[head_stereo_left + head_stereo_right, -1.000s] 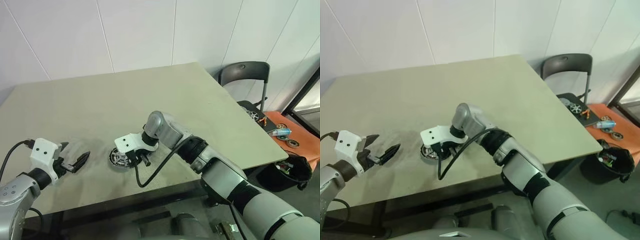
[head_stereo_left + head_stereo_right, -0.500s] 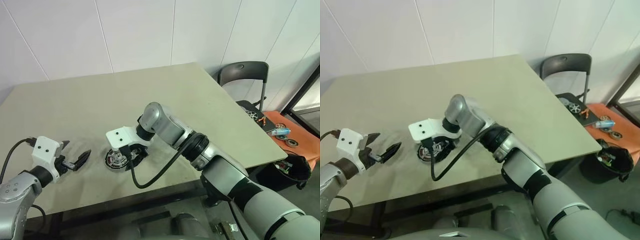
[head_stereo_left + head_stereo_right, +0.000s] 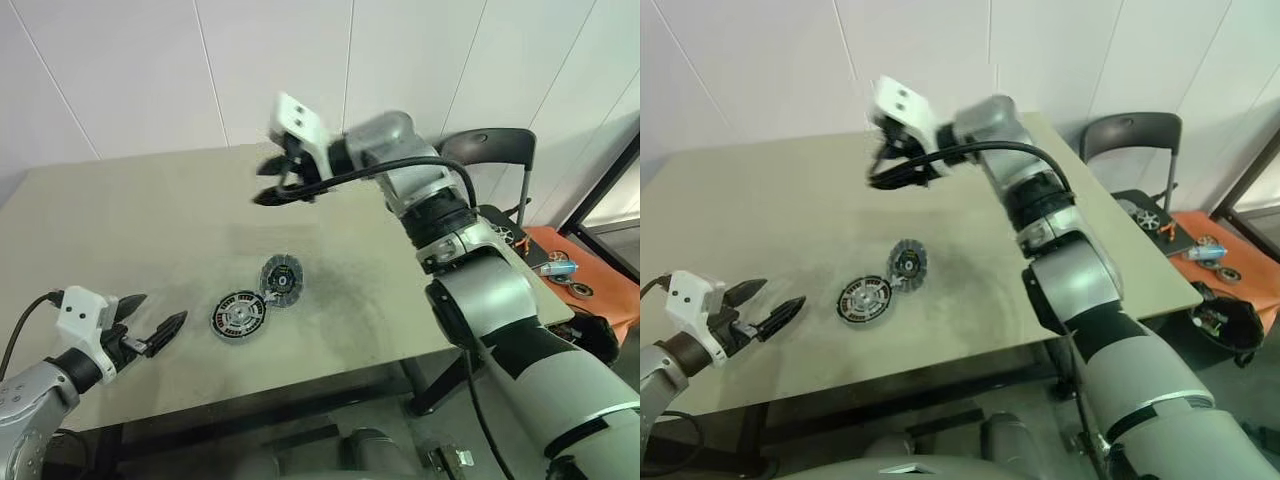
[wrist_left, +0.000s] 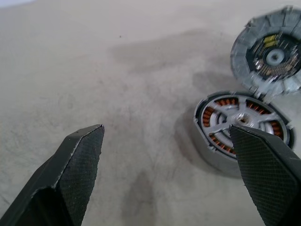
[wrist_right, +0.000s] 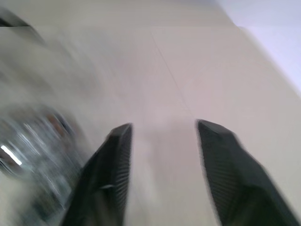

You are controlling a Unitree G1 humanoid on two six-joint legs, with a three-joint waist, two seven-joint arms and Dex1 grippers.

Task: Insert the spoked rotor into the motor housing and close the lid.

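table: motor housing beside left fingers

Even daylight — right-wrist motion blur

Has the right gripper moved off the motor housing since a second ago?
Yes. The right gripper has lifted away from the motor housing and now hangs above the table's far side, empty, jaws apart.
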